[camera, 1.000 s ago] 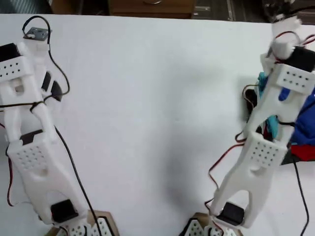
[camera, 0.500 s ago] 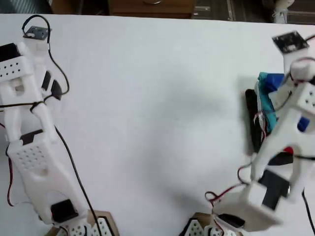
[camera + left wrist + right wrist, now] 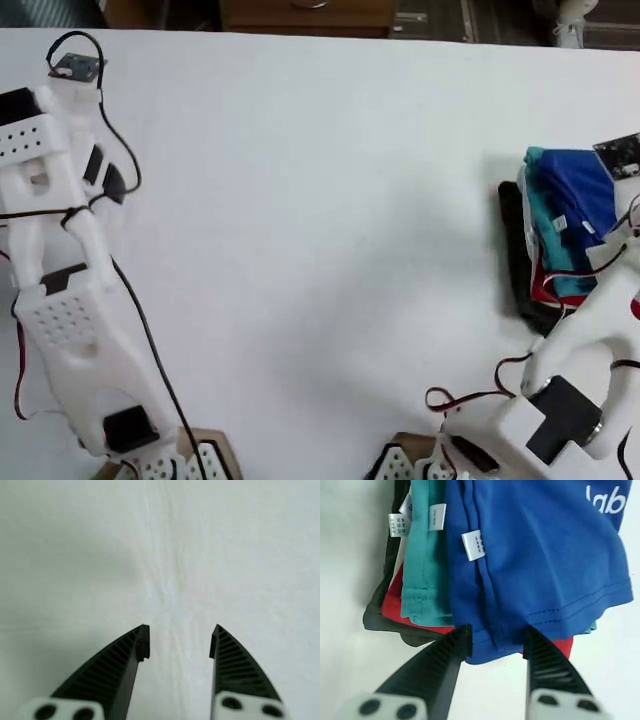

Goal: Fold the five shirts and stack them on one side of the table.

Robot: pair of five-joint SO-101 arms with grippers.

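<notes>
**High view:** A stack of folded shirts (image 3: 562, 235) lies at one edge of the white bench (image 3: 320, 200). The right arm (image 3: 585, 375) rises just beside the stack, its thin wires (image 3: 560, 285) trailing across it, and the left arm (image 3: 60, 300) stands well apart from the stack.

**Left wrist view:** The left gripper (image 3: 178, 642) holds its black ribbed fingers apart over faintly creased white cloth.

**Right wrist view:** The right gripper (image 3: 495, 642), fingers apart, hovers at the stack's hemmed edge. A soft blue shirt (image 3: 540, 565) lies on top, with a teal shirt (image 3: 420, 570), red shirt (image 3: 395, 614) and black shirt (image 3: 380, 600) beneath. White sewn labels (image 3: 472, 545) show.

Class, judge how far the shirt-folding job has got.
Done: folded shirts stacked at one side of the table, blue shirt on top, teal, red and dark layers beneath. In hand: nothing; right hand and left hand are open. Left: apparently nothing, though five cannot be counted.
</notes>
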